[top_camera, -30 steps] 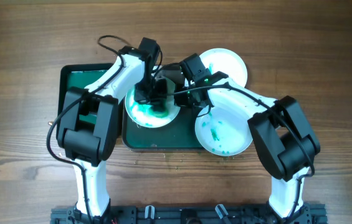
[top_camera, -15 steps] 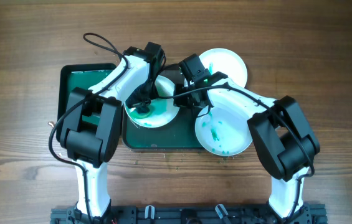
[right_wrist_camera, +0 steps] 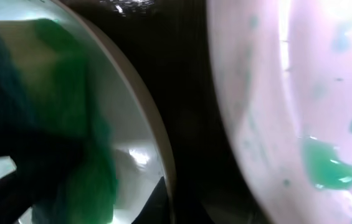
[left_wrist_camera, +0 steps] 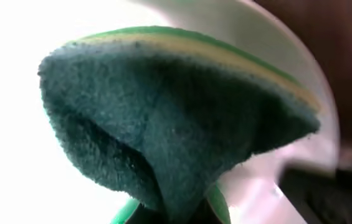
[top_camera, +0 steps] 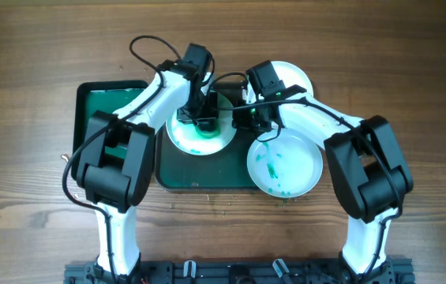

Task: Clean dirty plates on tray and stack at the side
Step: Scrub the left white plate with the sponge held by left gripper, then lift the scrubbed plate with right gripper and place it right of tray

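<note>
A white plate (top_camera: 195,138) smeared green lies on the dark green tray (top_camera: 207,170). My left gripper (top_camera: 200,118) is shut on a green sponge (left_wrist_camera: 169,118) and presses it on this plate's middle. My right gripper (top_camera: 242,118) is shut on the plate's right rim (right_wrist_camera: 157,149). A second dirty plate (top_camera: 284,164) with green blotches lies at the tray's right edge, also in the right wrist view (right_wrist_camera: 300,112). A clean white plate (top_camera: 290,79) lies behind it on the table.
A green-lined tray section (top_camera: 108,102) lies at the far left. Both arms cross close together over the tray. Bare wood table surrounds everything.
My left gripper moved the sponge from the plate's near part up to its middle. The green smear on the plate has shrunk. My right gripper shifted slightly right.
</note>
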Controlling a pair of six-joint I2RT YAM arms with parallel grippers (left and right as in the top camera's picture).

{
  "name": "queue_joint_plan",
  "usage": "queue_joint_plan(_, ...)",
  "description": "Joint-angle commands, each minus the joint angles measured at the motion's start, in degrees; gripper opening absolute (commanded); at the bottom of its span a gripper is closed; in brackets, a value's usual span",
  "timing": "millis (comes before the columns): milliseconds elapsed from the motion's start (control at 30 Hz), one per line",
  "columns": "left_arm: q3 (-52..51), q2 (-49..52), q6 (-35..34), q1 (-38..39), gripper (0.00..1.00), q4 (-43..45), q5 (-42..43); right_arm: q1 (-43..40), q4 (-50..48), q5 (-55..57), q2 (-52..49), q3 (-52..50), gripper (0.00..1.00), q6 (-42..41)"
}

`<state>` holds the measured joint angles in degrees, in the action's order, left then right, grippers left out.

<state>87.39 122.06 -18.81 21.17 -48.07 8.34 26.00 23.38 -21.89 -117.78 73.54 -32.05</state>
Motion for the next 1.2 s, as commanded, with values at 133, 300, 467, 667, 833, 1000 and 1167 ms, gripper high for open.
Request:
queue_joint_plan(133,-0.52,1.22,-18.21,-0.31,0.04,-11.10,-22.36,0.48,-0.26,-2.58,-1.29,-0.55,0.04,0.26)
queue_joint_plan(300,-0.55,1.22,5.20,0.00,0.04,-10.84,15.43,0.48,-0.26,-2.60,-1.29,-0.55,0.04,0.13)
queue_joint_plan(467,-0.55,1.22,10.86,0.48,0.04,-3.65,29.16,0.48,-0.24,-2.62,-1.29,-0.55,0.05,0.11)
queue_joint_plan(667,-0.55,1.22,-0.90,0.31,0.04,4.31,4.04,0.48,-0.22,-2.62,-1.29,-0.55,0.04,0.13)
queue_joint_plan(833,0.07,0.83,-9.79,-0.79,0.04,-1.75,-24.44,0.48,0.00,-2.36,-1.29,-0.55,0.04,0.13)
queue_joint_plan(1000,2.82,-1.31,-9.42,-2.97,0.04,-9.31,-24.37,0.50,-0.02,-2.12,-1.29,-0.55,0.04,-0.09)
queue_joint_plan(1167,5.38,-7.37,-0.37,-5.99,0.04,-12.59,-7.87,0.55,0.00,-2.14,-1.25,-0.46,0.04,0.22)
